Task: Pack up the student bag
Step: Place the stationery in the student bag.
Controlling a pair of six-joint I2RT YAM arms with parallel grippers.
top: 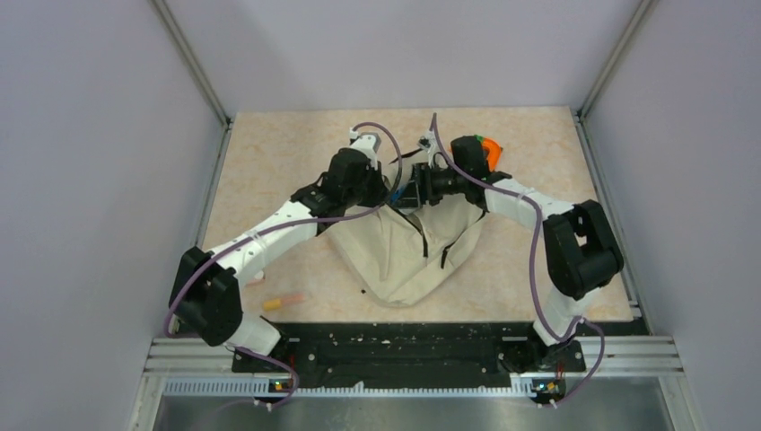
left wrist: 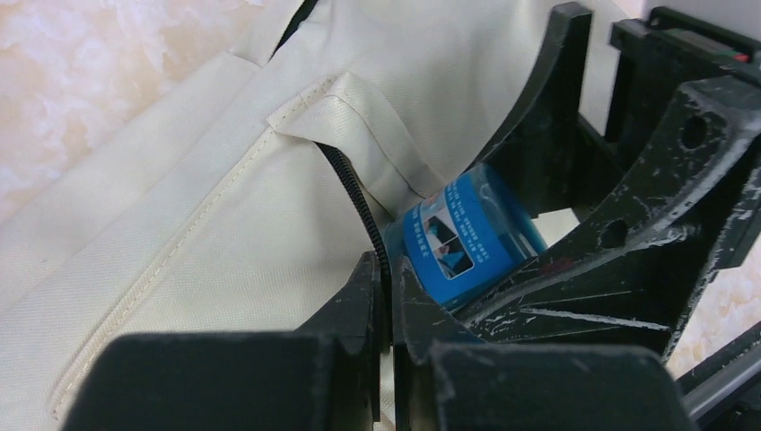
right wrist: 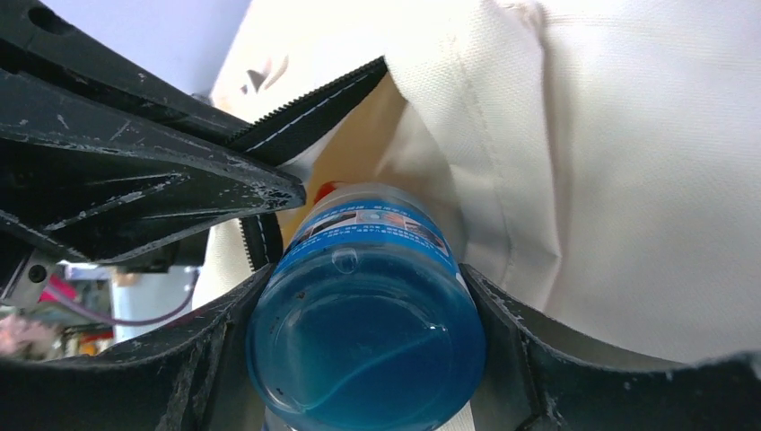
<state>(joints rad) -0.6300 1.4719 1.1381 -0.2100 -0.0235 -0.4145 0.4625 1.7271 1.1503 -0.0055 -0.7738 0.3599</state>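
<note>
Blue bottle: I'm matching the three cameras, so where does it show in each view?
Top external: a small blue patch between the grippers, at the far opening of the student bag.
Left wrist: blue bottle right of centre, beside the black zipper.
Right wrist: bottom centre, gripped by the right gripper.
Shared landmark: the cream bag, in all three; its zipper in both wrist views.

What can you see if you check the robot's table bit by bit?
Surface: beige marbled table.
Job's things: bag lies mid-table, mouth open; blue bottle at its mouth.
Clutter: orange stick near the left arm; orange-green thing behind the right arm.
Grippers: left gripper shut on the bag's zip edge; right gripper shut on the bottle.
Cables: purple cables run along both arms in loose loops.
Surroundings: grey walls on three sides.
</note>
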